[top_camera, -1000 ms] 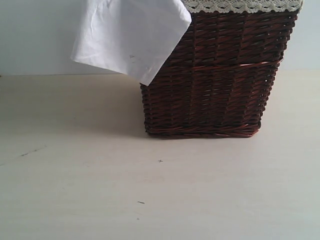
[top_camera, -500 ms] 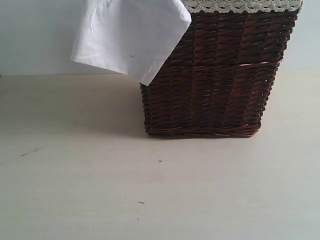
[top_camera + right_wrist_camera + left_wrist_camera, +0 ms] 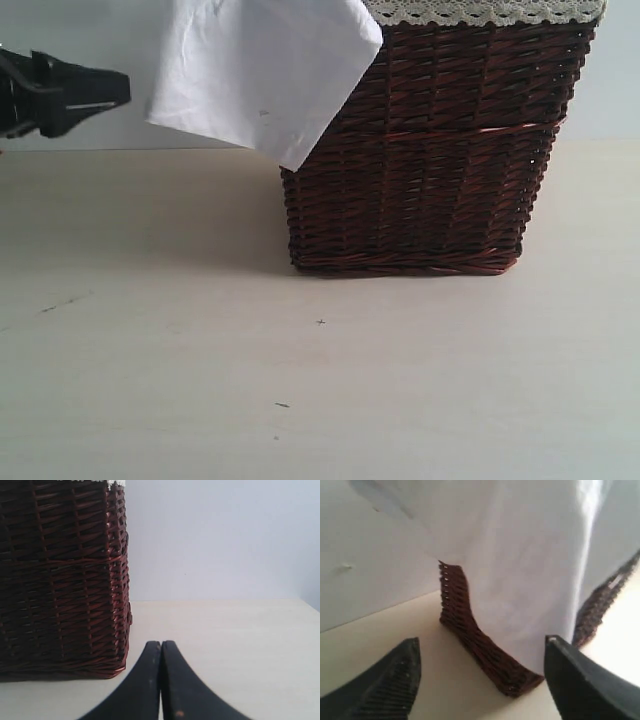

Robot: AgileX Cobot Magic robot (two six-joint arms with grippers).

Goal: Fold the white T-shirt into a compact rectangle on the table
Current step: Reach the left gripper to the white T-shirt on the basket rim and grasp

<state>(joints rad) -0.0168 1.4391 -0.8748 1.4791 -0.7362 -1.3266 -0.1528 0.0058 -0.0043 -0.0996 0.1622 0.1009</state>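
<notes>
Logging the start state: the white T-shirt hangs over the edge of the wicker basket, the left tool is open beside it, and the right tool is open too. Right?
Not quite. The right tool is shut, with no gap at its tip, as the right wrist view shows. The white T-shirt does hang over the edge of the wicker basket, with the left tool open beside it.

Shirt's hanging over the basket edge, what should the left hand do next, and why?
Probably ease the left hand toward the hanging corner of the white T-shirt and close on it. That hand is open and short of the cloth, which drapes over the wicker basket, not on the table. The right hand is shut, empty.
</notes>
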